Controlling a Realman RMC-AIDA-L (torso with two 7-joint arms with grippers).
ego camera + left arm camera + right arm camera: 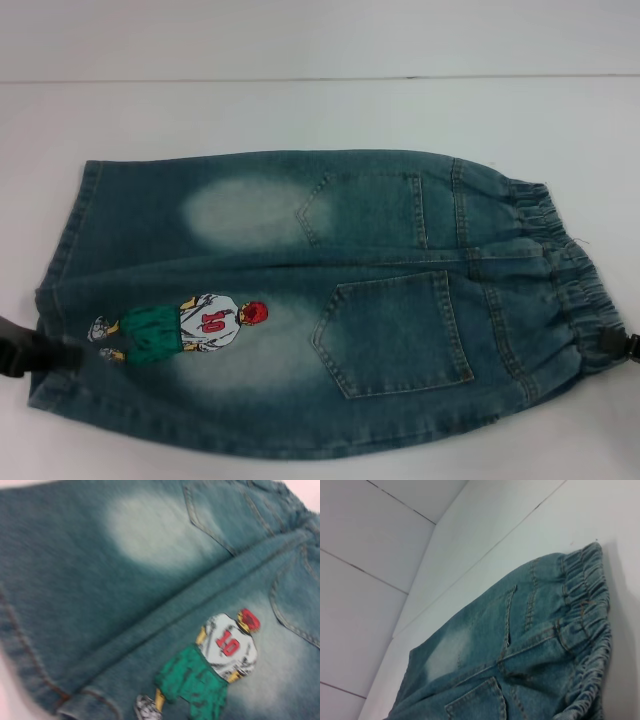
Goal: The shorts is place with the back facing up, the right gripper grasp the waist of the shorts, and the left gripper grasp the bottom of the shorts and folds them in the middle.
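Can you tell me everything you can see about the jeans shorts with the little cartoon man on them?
The shorts are blue-green washed denim with pale faded patches, lying flat on the white table, back side up. Two stitched back pockets show near the puckered elastic waist, which points to the robot's right. The straight leg hems point left. The cartoon man wears a white number shirt, green shorts and a red cap. The left claw touches the hem edge; the right claw touches the waist.
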